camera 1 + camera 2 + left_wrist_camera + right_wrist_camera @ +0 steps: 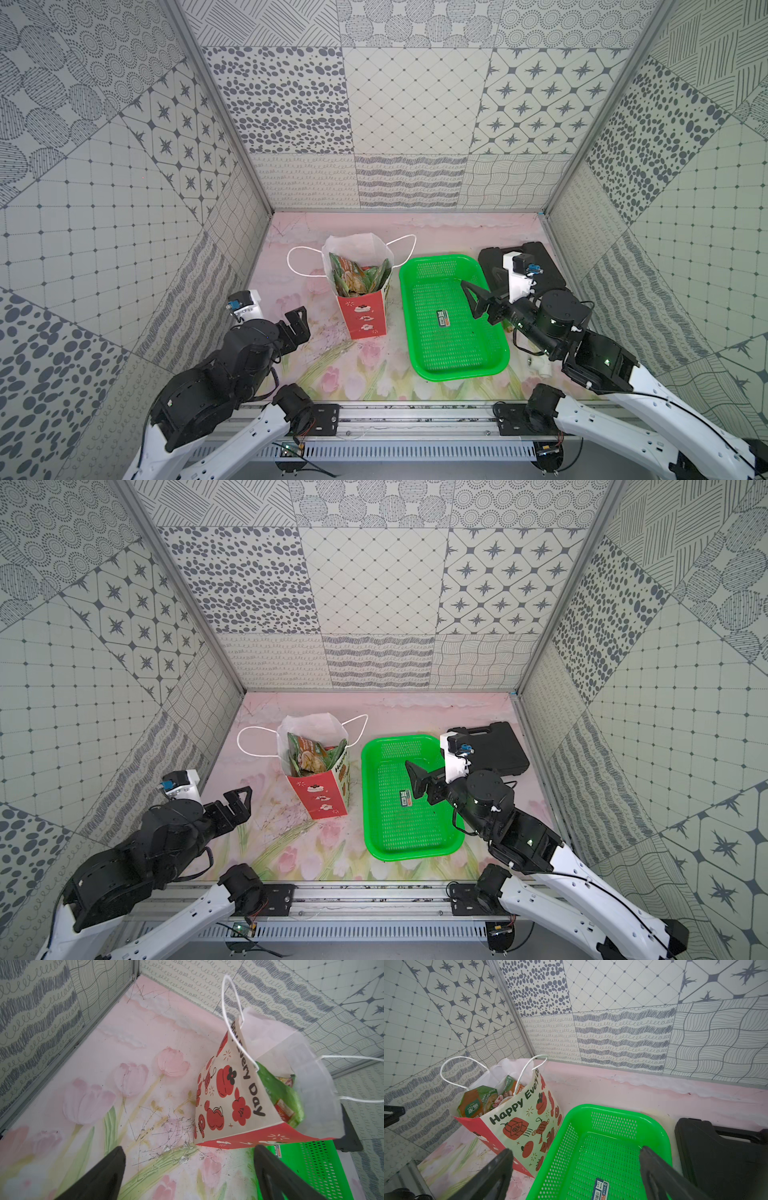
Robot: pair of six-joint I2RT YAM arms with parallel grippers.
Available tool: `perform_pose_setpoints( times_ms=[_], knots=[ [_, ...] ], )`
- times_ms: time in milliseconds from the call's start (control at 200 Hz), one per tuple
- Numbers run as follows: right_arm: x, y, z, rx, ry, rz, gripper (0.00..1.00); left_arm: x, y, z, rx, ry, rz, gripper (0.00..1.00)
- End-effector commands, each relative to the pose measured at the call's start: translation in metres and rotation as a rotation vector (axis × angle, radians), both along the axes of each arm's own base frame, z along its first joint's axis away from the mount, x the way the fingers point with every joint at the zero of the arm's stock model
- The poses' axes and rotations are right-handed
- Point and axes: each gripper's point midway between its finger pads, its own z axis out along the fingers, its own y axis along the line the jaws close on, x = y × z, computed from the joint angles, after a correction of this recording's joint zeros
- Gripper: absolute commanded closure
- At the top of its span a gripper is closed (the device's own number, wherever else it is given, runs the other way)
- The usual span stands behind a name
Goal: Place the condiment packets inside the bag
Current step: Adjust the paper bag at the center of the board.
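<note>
Label alone in basket (457, 349), right gripper (473, 300) nearer

Left gripper (300, 326) hangs low over the mat (332, 374), well off the basket's bag side, fingers spread wide and empty. Its wrist view shows it aimed at the bag's foot.

Right gripper sits above the basket's middle, reaching in from the right rim. It points across toward the bag, closer to level than pointing down, and its fingers are also wide with nothing between them.

One small flat label lies on the basket floor, about the centre, its long axis running near to far along the basket's length. From the right fingers it lies below, a little toward the bag-side rim and the near end. That arm is plainly the nearer one.

As I judge it, the basket holds no sachet to pick.

Bag (363, 316) stands upright just beside the basket's far half, mouth open, with the packets (353, 278) inside, poking above the red band. Black case (544, 259) lies past the basket's far right corner
</note>
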Motion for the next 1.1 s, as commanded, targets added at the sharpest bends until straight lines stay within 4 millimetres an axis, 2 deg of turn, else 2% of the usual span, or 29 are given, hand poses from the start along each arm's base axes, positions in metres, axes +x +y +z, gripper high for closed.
perform_pose_setpoints(
  times_ms=[0,75,155,230,440,690,840,965,1096],
  knots=[
    [0.006,-0.013,-0.003,-0.027,-0.012,-0.083,0.03,-0.002,0.008,-0.035,-0.068,0.074,0.141,0.01],
    [0.011,-0.011,-0.010,-0.042,0.029,-0.099,0.03,0.005,0.004,-0.042,-0.056,0.074,0.146,0.01],
    [0.017,0.004,-0.015,-0.040,0.081,-0.062,0.03,0.013,0.001,-0.035,-0.044,0.050,0.136,0.01],
    [0.020,0.025,-0.014,-0.010,0.135,0.009,0.03,0.019,-0.004,-0.017,-0.037,0.013,0.104,0.01],
    [0.032,0.084,0.013,0.104,0.222,0.215,0.03,0.037,-0.017,0.041,0.049,-0.049,0.015,0.01],
    [0.057,0.125,0.035,0.242,0.323,0.352,0.05,0.059,-0.034,0.086,0.108,-0.076,-0.048,0.01],
    [0.073,0.142,0.037,0.270,0.372,0.380,0.08,0.078,-0.040,0.091,0.073,-0.007,-0.072,0.01],
    [0.085,0.150,0.030,0.283,0.420,0.383,0.13,0.091,-0.033,0.086,-0.024,0.068,-0.068,0.01],
    [0.089,0.158,0.027,0.280,0.433,0.396,0.20,0.103,-0.021,0.083,-0.112,0.104,-0.050,0.01]
  ],
)
